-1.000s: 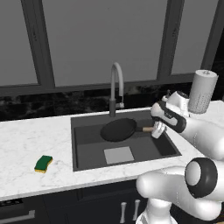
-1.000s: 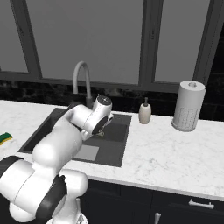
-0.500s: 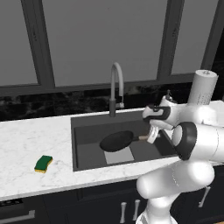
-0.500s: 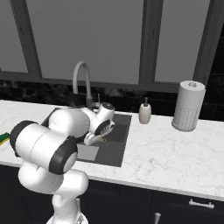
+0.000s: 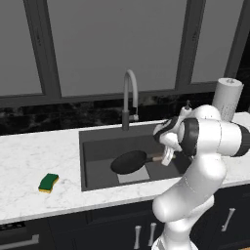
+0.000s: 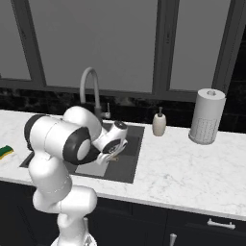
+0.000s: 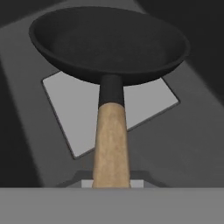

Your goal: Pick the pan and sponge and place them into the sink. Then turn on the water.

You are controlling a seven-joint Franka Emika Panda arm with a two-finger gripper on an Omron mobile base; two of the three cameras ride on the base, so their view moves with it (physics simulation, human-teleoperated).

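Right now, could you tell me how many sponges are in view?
1: the sponge lies on the counter, left of the sink. Others may be hidden behind the arm.

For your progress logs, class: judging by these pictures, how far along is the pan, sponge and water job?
Done: nothing fully yet. In hand: the gripper is shut on the pan by its handle, over the sink. Left: release the pan, fetch the sponge from the counter, then run the faucet, now dry.

white arm (image 5: 205,146) folded low, claw (image 5: 165,157) clamped (fingers hidden)
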